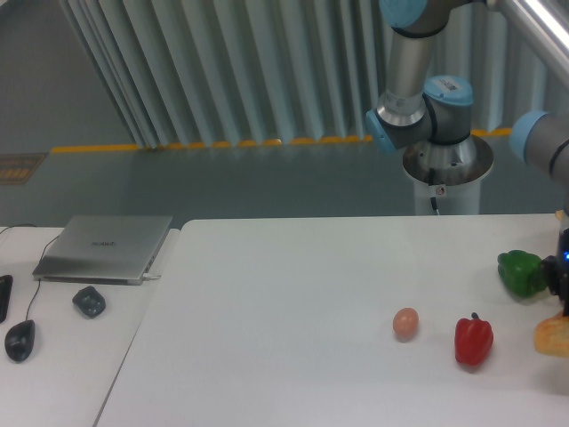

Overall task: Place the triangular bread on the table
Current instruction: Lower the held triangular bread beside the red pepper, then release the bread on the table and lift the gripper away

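Hand (562,286) enters at the right edge, cropped; we cannot tell its grip. Triangular bread (551,336) sits just below it, right of red pepper (474,341), over the tabletop (284,329).

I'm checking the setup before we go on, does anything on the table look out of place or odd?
Nothing stands out. The egg, red pepper and green pepper sit intact on the table. The triangular bread is cut off at the right edge below the arm's dark end, so its state is unclear.
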{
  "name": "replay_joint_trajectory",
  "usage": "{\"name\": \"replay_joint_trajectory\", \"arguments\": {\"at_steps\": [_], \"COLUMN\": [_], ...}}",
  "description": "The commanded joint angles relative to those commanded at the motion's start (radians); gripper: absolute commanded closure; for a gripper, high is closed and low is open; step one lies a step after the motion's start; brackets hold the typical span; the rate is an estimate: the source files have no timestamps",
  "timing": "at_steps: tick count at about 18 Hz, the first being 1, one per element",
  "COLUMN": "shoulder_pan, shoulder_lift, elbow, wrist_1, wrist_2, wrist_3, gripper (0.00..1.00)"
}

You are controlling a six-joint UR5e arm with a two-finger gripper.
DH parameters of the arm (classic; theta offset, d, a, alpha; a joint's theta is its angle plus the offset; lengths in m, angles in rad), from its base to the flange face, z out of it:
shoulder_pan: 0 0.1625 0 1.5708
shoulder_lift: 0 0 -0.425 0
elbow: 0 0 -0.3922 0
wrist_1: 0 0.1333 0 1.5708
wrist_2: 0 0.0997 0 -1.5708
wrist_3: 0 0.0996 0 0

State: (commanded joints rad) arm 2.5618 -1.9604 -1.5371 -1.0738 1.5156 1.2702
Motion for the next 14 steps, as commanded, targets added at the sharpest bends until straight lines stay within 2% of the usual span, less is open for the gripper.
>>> {"name": "replay_joint_trajectory", "arguments": {"at_steps": [1, 2, 3, 5, 7, 9, 14], "shoulder_pan": [-0.005, -0.012, -0.018, -0.038, -0.072, -0.083, -0.086], "shoulder_lift": [-0.005, -0.008, -0.014, -0.021, -0.025, -0.017, -0.006], "elbow": [0.000, 0.000, 0.000, -0.001, -0.011, -0.020, 0.005], "wrist_1": [0.006, 0.015, 0.021, 0.029, 0.029, 0.023, 0.014], "wrist_2": [0.000, 0.000, 0.003, 0.041, 0.144, 0.199, 0.193], "wrist_3": [-0.012, -0.023, -0.029, -0.022, -0.018, -0.017, -0.015], "gripper": [0.93, 0.88, 0.68, 0.00, 0.00, 0.00, 0.00]}}
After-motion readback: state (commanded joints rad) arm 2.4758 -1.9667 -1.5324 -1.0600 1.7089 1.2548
